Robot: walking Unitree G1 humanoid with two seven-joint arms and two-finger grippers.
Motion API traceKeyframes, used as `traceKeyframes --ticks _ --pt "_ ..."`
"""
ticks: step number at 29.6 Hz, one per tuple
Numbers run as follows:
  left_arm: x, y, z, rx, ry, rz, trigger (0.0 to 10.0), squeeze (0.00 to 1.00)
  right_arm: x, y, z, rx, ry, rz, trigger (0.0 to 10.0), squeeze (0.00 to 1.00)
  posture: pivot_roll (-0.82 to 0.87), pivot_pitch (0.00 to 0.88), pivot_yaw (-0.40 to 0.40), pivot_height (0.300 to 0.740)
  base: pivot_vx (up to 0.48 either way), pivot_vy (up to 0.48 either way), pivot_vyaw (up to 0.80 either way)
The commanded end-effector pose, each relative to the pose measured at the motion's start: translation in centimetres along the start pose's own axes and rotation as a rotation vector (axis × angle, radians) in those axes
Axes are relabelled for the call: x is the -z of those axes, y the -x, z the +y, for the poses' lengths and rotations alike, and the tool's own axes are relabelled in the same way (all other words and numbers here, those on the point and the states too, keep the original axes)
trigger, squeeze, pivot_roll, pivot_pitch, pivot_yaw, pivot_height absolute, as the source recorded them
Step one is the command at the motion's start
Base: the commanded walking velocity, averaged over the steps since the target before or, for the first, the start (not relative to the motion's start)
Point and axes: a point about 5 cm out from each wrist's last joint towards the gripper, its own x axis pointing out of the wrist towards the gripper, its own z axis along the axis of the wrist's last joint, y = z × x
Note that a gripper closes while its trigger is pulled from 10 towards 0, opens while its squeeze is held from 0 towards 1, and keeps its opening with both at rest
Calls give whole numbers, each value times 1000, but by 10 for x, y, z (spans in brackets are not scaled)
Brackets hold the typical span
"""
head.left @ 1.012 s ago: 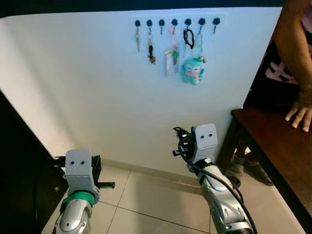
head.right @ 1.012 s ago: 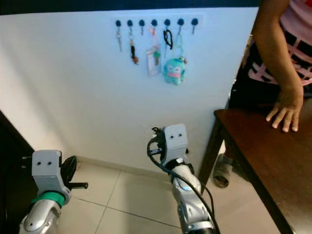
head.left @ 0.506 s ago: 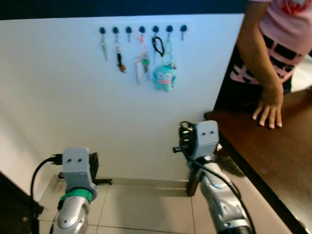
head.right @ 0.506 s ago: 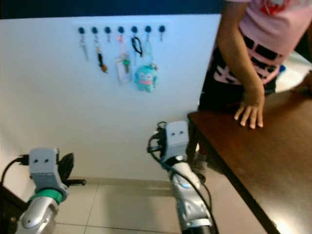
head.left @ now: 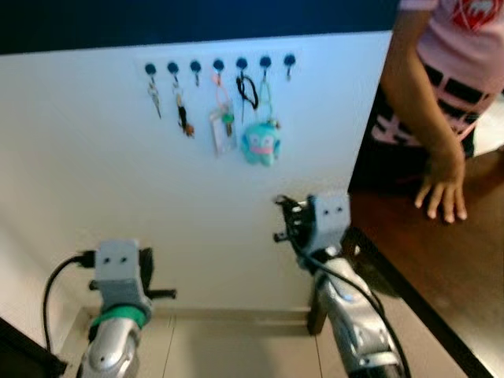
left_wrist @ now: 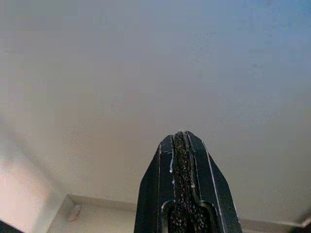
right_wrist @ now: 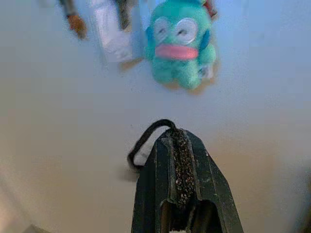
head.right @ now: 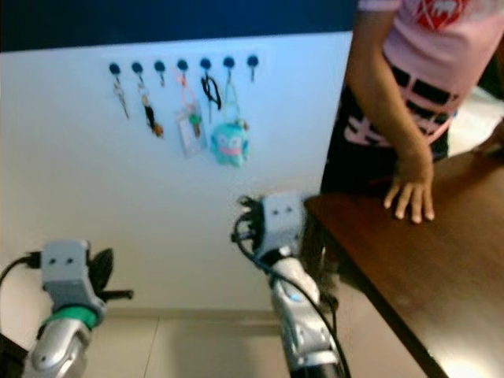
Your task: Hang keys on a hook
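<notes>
I see the hook rail [head.left: 218,64] has slid leftward and lower as I turn, while my right gripper [right_wrist: 177,133], fingers pinching the black key loop [right_wrist: 143,141], sits below the teal plush keychain [right_wrist: 181,41], short of the hooks; left gripper [left_wrist: 181,141] pressed together, idle.

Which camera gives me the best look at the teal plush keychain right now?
The right wrist view: the teal plush keychain is large there, face clear, above the shut right hand. Both eye views show it small and blurred on the hook rail.
</notes>
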Motion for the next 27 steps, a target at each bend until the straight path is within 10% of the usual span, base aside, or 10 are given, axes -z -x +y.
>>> traceKeyframes --ticks 1,27 --pt "3 1 1 3 -8 12 10000 0 -12 0 -2 25 -13 -73 10000 0 -104 90 177 740 285 0 0" --pt "4 1 -2 35 -5 11 10000 0 -57 1 -16 183 9 -344 10000 0 -108 87 185 740 200 0 0"
